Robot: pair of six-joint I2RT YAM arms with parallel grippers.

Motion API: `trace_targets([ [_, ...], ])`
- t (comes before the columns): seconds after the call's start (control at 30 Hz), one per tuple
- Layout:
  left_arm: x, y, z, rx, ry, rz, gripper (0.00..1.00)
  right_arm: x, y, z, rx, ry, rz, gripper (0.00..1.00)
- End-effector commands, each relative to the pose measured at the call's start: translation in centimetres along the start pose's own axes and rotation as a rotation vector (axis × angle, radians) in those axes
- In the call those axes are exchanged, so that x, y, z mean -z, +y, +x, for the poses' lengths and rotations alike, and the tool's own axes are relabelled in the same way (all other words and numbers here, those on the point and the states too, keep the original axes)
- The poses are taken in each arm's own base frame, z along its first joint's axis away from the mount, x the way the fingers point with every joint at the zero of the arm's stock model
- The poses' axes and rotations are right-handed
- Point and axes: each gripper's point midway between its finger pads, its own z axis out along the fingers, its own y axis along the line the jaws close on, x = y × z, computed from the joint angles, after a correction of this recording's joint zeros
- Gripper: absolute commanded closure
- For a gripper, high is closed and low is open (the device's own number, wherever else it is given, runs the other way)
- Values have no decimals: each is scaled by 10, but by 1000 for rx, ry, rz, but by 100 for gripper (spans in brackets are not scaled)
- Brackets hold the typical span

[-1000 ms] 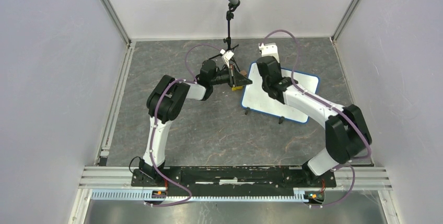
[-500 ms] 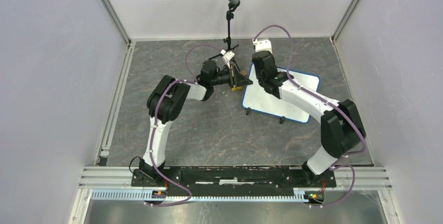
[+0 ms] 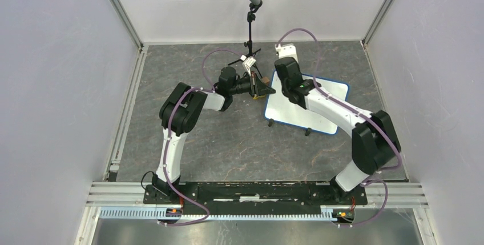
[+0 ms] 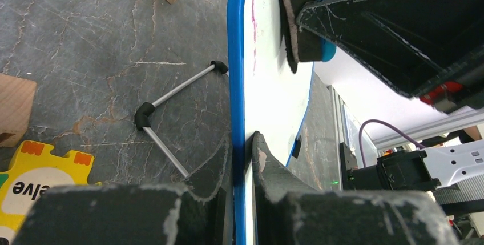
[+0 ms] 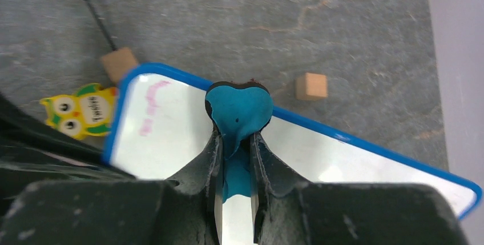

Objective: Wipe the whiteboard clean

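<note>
The whiteboard (image 3: pixel 313 111), white with a blue rim, stands tilted on small legs right of centre. My left gripper (image 3: pixel 266 91) is shut on its left rim; in the left wrist view (image 4: pixel 242 142) the fingers pinch the blue edge (image 4: pixel 236 85). My right gripper (image 5: pixel 235 139) is shut on the blue-and-black eraser (image 5: pixel 238 108), whose pad presses on the board's face (image 5: pixel 171 136) near its far left corner. Faint pink scribbles (image 5: pixel 151 99) lie left of the eraser. The eraser also shows in the left wrist view (image 4: pixel 299 22).
A microphone stand (image 3: pixel 250 22) rises at the back centre. Wooden cubes (image 5: pixel 311 85) (image 5: pixel 119 64) lie behind the board, and a yellow owl puzzle piece (image 5: pixel 80 111) beside its left rim. The board's metal leg (image 4: pixel 171 119) rests on the grey mat.
My right arm has slid the eraser left and away across the board toward its far left corner. The left gripper has kept its hold on the rim.
</note>
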Motion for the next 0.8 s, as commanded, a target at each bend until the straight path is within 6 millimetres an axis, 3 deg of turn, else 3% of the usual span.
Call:
trace_targets([
  [0.0, 8, 27, 2, -57, -19, -110, 98, -5, 46, -20, 22, -9, -81, 84],
  [0.1, 8, 26, 1, -60, -20, -108, 98, -11, 71, -26, 3, -2, -132, 85],
  [0.17, 8, 27, 1, -60, -19, -109, 98, -15, 73, -26, -5, 10, -121, 85],
  [0.27, 9, 27, 1, -62, -19, -111, 98, -15, 62, -24, -4, 13, -80, 85],
  [0.53, 10, 26, 0, -63, -24, -112, 98, 0, -9, 10, -6, 57, 90, 85],
  [0.67, 10, 24, 0, -63, -25, -109, 98, 6, -14, 17, -8, 66, 97, 85],
  [0.77, 10, 24, 0, -63, -27, -108, 98, 5, 0, 13, -9, 61, 59, 85],
])
